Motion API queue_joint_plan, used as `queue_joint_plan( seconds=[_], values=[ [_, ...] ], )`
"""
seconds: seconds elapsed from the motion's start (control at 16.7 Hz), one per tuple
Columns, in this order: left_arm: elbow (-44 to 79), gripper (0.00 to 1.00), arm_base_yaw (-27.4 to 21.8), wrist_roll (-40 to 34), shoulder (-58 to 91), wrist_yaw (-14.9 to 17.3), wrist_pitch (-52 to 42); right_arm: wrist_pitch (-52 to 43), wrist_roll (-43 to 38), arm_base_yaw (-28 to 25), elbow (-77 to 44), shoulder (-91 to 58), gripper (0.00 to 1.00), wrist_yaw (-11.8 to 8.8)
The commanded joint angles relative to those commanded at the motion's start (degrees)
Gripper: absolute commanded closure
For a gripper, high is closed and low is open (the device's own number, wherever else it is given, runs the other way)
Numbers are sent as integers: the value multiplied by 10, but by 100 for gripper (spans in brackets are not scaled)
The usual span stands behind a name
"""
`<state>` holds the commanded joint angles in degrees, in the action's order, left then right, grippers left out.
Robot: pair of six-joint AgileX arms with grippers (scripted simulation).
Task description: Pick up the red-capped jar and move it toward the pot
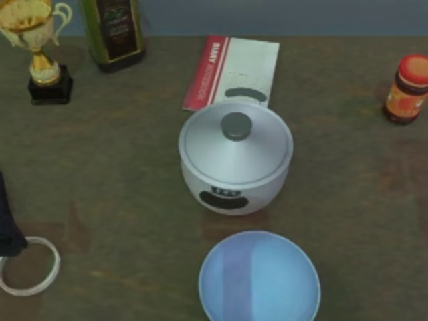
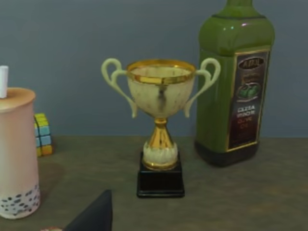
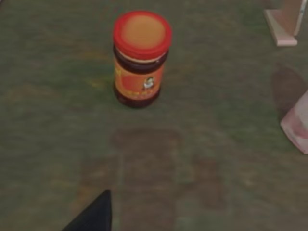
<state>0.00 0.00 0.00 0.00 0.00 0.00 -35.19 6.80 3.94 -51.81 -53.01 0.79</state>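
Sitting on the table (image 1: 100,167) are one red-capped jar (image 1: 406,89), one pot (image 1: 235,158), one pale blue bowl (image 1: 259,277), one trophy (image 1: 39,47), one green bottle (image 1: 115,30), one booklet (image 1: 231,70) and one white ring (image 1: 30,266). The left wrist view is adding one bubble-tea cup (image 2: 15,151) and one puzzle cube (image 2: 42,134).

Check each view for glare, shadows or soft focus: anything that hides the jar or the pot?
Top view: the pot has a soft sheen on its lid, and the red-capped jar at the table's right edge looks soft but is fully visible. Right wrist view: the jar is unobstructed and evenly lit. Left wrist view: highlights on the green bottle; neither task object appears.
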Motion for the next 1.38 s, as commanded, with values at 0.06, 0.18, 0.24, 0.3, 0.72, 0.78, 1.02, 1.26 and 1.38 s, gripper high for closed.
queue_joint_plan(
  seconds=[0.06, 0.18, 0.24, 0.3, 0.72, 0.78, 1.02, 1.26, 1.38],
  values=[
    [0, 0, 0, 0, 0, 0, 0, -28, 9, 2, -63, -57, 0, -1],
    [0, 0, 0, 0, 0, 0, 0, -82, 29, 4, -193, -174, 0, -5],
    [0, 0, 0, 0, 0, 0, 0, -108, 39, 5, -259, -234, 0, -7],
    [0, 0, 0, 0, 0, 0, 0, -135, 50, 5, -323, -295, 0, -9],
    [0, 0, 0, 0, 0, 0, 0, -298, 131, -6, -713, -700, 0, -33],
    [0, 0, 0, 0, 0, 0, 0, -318, 142, -8, -756, -749, 0, -36],
    [0, 0, 0, 0, 0, 0, 0, -382, 177, -18, -882, -898, 0, -47],
    [0, 0, 0, 0, 0, 0, 0, -410, 192, -23, -931, -952, 0, -53],
    [0, 0, 0, 0, 0, 0, 0, -410, 192, -23, -931, -952, 0, -53]
  ],
)
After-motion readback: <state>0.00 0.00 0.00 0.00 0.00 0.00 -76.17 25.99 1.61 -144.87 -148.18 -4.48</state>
